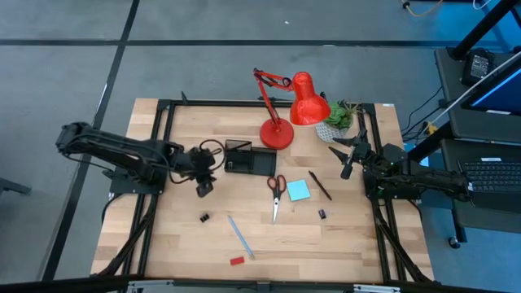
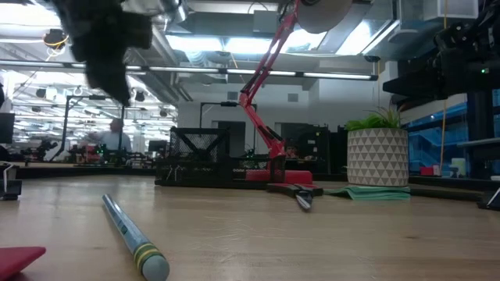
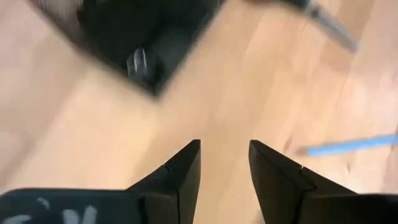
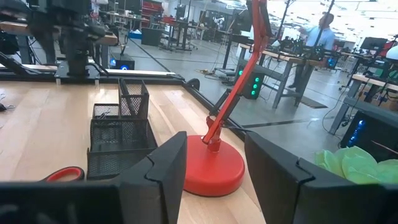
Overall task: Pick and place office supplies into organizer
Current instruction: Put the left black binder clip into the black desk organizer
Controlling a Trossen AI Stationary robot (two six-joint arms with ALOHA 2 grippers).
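Both grippers stand empty, fingers parted: left gripper (image 1: pixel 204 186) hovers just left of the organizer (image 1: pixel 248 159), right gripper (image 1: pixel 345 159) waits far right; advise descending squarely over the small clip (image 1: pixel 204 217) nearby.

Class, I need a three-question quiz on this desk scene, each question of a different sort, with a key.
1. True or false: the scissors lie inside the organizer.
2. What is the left gripper holding? A) a pen B) nothing C) the sticky-note pad
3. Fill in: the lamp base is coloured ____.

Key: 1 false; they lie on the table. 2 B; its fingers stand apart over bare wood. 3 red.
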